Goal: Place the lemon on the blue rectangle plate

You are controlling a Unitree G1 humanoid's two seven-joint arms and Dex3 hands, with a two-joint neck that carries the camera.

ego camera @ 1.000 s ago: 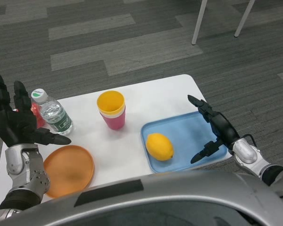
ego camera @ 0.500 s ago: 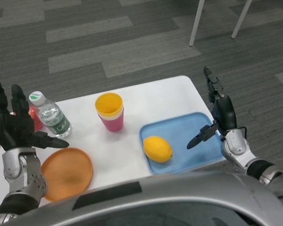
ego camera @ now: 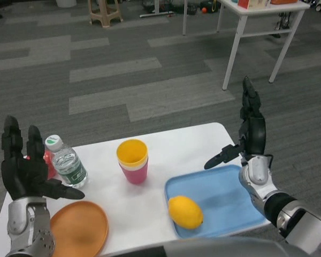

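The lemon [ego camera: 185, 212] lies on the blue rectangle plate [ego camera: 224, 194], toward its near left corner, resting free — nothing touches it; by the look of things the placing itself is done and only the retreat remains. The right hand [ego camera: 250, 134] is raised above the plate's far right side with fingers spread and upright, holding nothing; the left hand [ego camera: 22, 170] stands at the far left edge of the table [ego camera: 174, 140], likewise empty and splayed, just beside a water bottle [ego camera: 67, 164]. Something red sits behind that bottle — too hidden to name. Stacked yellow and pink cups [ego camera: 132, 160] stand mid-table; an orange plate [ego camera: 79, 230] lies near left. The next move likely calls only for lowering both arms clear without brushing the plate.
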